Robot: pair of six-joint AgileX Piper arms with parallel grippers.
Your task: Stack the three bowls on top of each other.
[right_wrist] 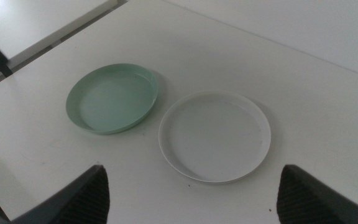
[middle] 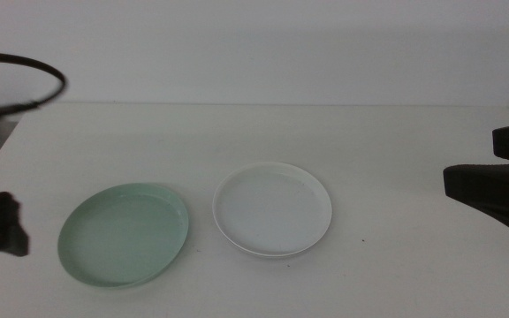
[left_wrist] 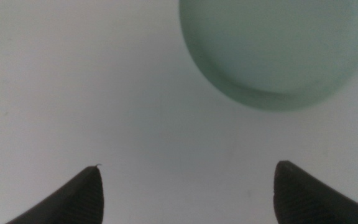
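Observation:
A mint green bowl (middle: 124, 234) sits on the white table at the front left. A white bowl (middle: 272, 209) sits just right of it, close but apart. No grey bowl shows in any view. My left gripper (middle: 3, 225) is at the left edge, left of the green bowl, and its jaws stand wide apart and empty in the left wrist view (left_wrist: 189, 165), with the green bowl (left_wrist: 278, 50) ahead of them. My right gripper (middle: 471, 157) is at the right edge, open and empty (right_wrist: 192, 168), facing the white bowl (right_wrist: 215, 135) and the green bowl (right_wrist: 112, 98).
A dark cable (middle: 34, 66) loops over the table's far left corner. The table's left edge (right_wrist: 61, 31) runs past the green bowl. White table (middle: 263, 132) stretches behind the bowls up to a white wall.

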